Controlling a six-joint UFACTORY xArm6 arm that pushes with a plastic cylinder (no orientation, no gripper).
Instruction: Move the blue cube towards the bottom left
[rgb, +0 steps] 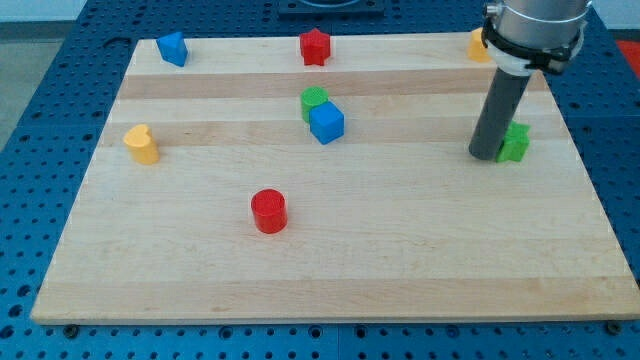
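blue cube (327, 123), upper centre of board, touching a green block (313, 99)

No text, label, brand, number or sign can be read anywhere in the camera view: nothing legible on the worktop (400, 260), on the blocks, or on the arm
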